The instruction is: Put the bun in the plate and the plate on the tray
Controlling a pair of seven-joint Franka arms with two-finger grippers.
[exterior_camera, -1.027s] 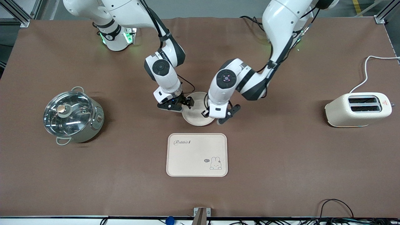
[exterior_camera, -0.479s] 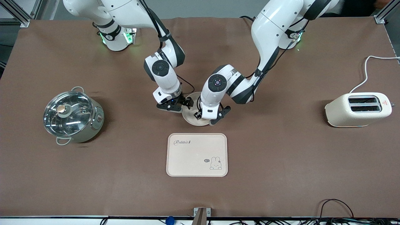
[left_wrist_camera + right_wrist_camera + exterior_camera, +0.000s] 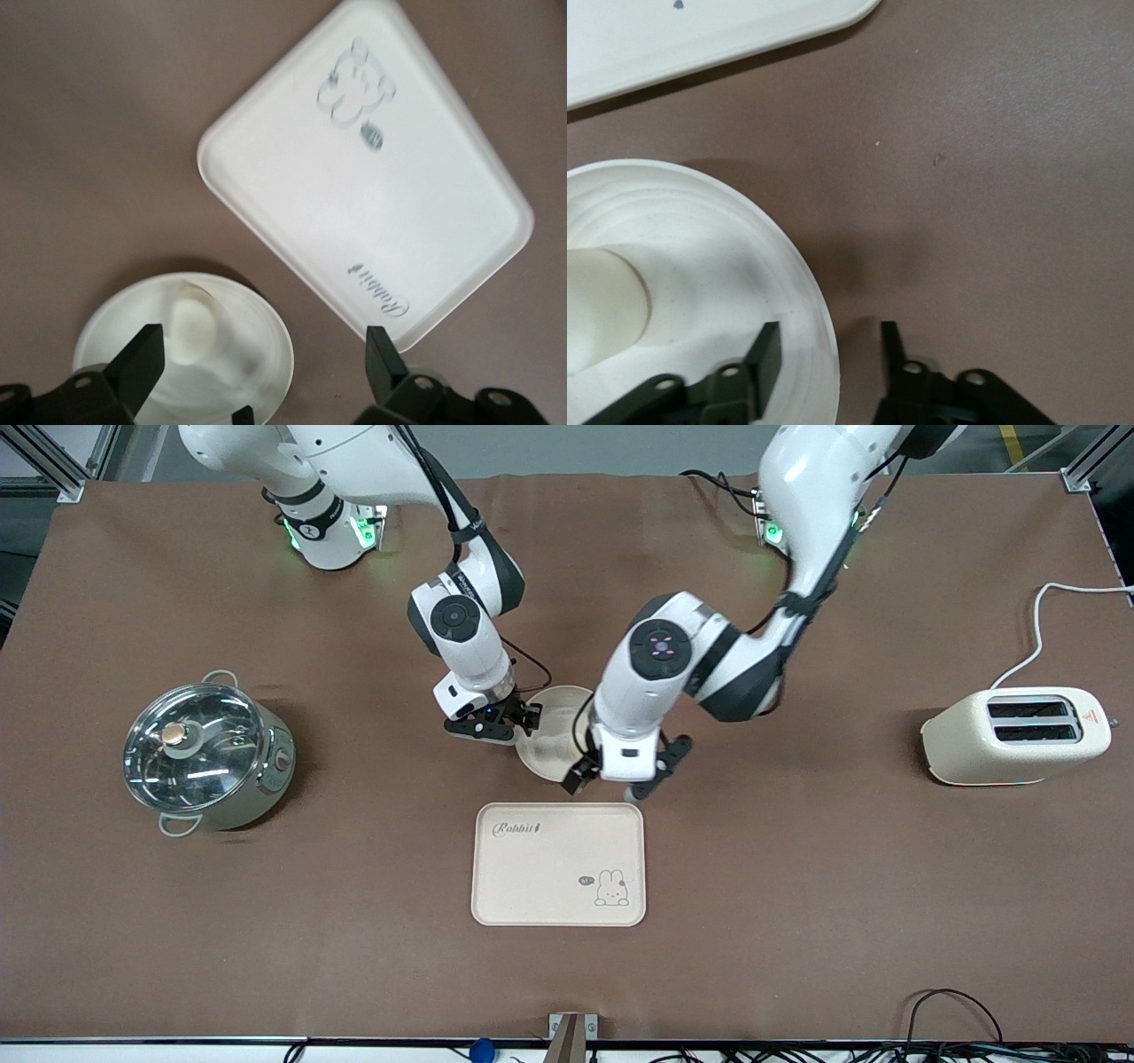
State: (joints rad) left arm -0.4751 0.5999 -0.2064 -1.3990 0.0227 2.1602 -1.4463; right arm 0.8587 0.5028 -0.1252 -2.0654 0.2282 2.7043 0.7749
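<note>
With the bun (image 3: 193, 326) in the plate (image 3: 551, 735) on the desk, just above the tray (image 3: 558, 864), close your narrow right claw (image 3: 518, 722) squarely on the rim it straddles, keeping the wide, empty left claw (image 3: 620, 778) hovering clear.

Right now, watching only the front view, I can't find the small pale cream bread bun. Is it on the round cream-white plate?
Observer: Yes. The left wrist view shows the bun lying in the plate. The left gripper hangs open above the plate's edge nearest the cream rectangular tray.
Operator: Is the right gripper holding that plate?
Observer: Not yet. In the right wrist view the right gripper is open, its fingers straddling the plate's rim.
</note>
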